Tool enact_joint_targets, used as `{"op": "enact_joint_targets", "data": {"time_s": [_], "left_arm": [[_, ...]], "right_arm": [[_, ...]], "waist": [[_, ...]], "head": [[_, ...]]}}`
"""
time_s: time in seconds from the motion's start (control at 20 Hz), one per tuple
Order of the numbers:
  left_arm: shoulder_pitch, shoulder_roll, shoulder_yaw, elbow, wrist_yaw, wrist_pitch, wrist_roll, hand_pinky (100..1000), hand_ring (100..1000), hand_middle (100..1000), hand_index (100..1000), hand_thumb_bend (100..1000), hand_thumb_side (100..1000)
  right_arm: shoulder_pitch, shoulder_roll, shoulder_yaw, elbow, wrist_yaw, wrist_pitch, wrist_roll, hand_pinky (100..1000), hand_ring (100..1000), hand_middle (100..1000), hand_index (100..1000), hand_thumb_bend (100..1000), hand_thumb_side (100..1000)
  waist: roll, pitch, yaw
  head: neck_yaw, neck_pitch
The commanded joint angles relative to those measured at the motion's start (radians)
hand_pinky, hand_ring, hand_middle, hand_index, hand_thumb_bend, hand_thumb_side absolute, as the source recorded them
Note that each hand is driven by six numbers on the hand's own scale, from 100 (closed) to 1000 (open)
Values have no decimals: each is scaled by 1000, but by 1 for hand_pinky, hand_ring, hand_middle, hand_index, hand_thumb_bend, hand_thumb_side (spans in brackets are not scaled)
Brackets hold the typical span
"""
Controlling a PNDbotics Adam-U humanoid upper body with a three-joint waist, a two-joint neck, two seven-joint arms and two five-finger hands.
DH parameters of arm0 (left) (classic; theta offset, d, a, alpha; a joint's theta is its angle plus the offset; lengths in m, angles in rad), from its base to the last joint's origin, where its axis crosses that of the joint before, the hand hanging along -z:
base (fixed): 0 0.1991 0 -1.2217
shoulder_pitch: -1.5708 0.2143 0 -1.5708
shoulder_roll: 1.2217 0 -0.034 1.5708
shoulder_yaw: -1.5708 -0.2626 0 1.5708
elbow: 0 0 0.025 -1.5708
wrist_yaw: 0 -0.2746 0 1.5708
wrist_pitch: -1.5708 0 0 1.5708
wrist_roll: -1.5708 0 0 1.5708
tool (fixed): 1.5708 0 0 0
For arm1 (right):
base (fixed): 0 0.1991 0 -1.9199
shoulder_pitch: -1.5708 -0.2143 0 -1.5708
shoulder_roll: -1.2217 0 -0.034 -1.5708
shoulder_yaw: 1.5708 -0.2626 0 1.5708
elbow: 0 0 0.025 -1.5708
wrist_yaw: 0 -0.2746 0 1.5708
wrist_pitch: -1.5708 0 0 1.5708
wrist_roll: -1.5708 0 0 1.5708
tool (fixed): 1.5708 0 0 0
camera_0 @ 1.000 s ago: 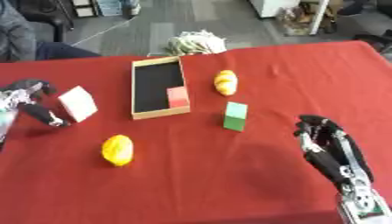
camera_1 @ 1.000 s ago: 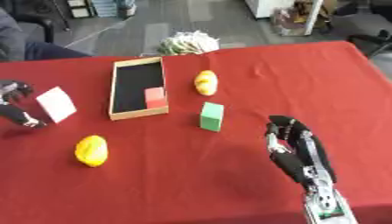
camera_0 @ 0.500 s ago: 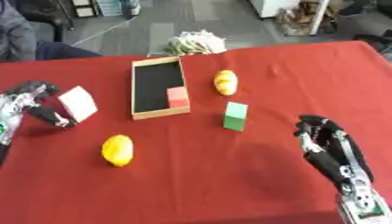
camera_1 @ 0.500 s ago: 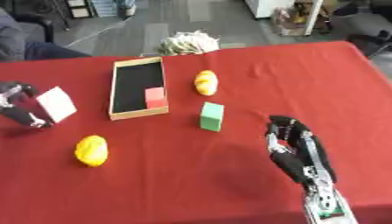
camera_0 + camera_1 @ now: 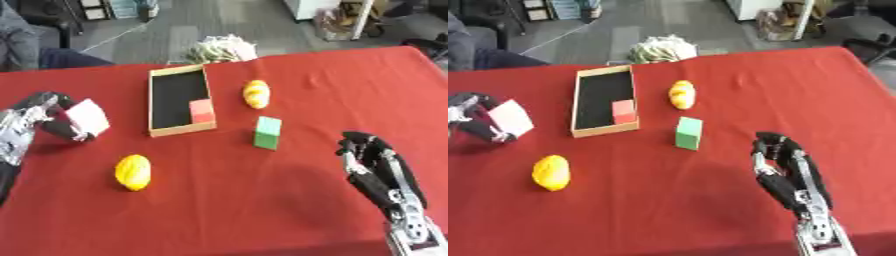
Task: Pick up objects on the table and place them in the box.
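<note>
Nearest us, our right hand [image 5: 378, 167] rests at the lower right, fingers relaxed and slightly curled, holding nothing. A yellow lemon [image 5: 133, 172] lies on the red table [image 5: 262, 210] at lower left. Farther on, our left hand [image 5: 45, 116] pinches a white block [image 5: 88, 117]. A green block [image 5: 267, 132] stands mid-table. Beyond, the box [image 5: 178, 100] holds a red block [image 5: 202, 110], with a yellow fruit [image 5: 255, 93] beside it.

Even, bright overhead light, soft short shadows on the red tablecloth [image 5: 262, 200], overall mild blur.
</note>
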Motion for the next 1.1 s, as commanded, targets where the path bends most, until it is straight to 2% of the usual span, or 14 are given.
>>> {"op": "enact_joint_targets", "data": {"time_s": [0.05, 0.25, 0.5, 0.9, 1.1], "left_arm": [[-14, 16, 6, -6, 17, 15, 46, 754, 647, 629, 758, 475, 100], [-15, 21, 9, -17, 61, 25, 102, 721, 589, 565, 702, 441, 100], [-33, 28, -12, -82, 142, 3, 135, 720, 580, 555, 692, 444, 100], [-65, -32, -115, -201, 152, -155, -2, 739, 607, 584, 717, 475, 100], [-71, -65, -149, -217, 124, -201, -40, 746, 620, 599, 729, 497, 100]], "right_arm": [[-7, -7, -2, -11, -6, -2, 2, 717, 613, 611, 738, 100, 277], [-6, -6, -2, -10, -6, -2, 1, 717, 613, 611, 738, 100, 280], [-5, -7, -2, -9, -6, -2, 1, 717, 613, 611, 738, 100, 281], [-9, -5, 5, -9, -10, -3, 7, 717, 613, 610, 738, 100, 283], [-13, -4, 8, -9, -12, -2, 10, 718, 613, 610, 738, 100, 284]], "waist": [[-6, -17, -1], [-5, -16, -1], [-3, -17, -2], [-7, -12, -21], [-11, -6, -34]], "head": [[1, 4], [-1, 4], [-4, 4], [1, 4], [5, 4]]}}
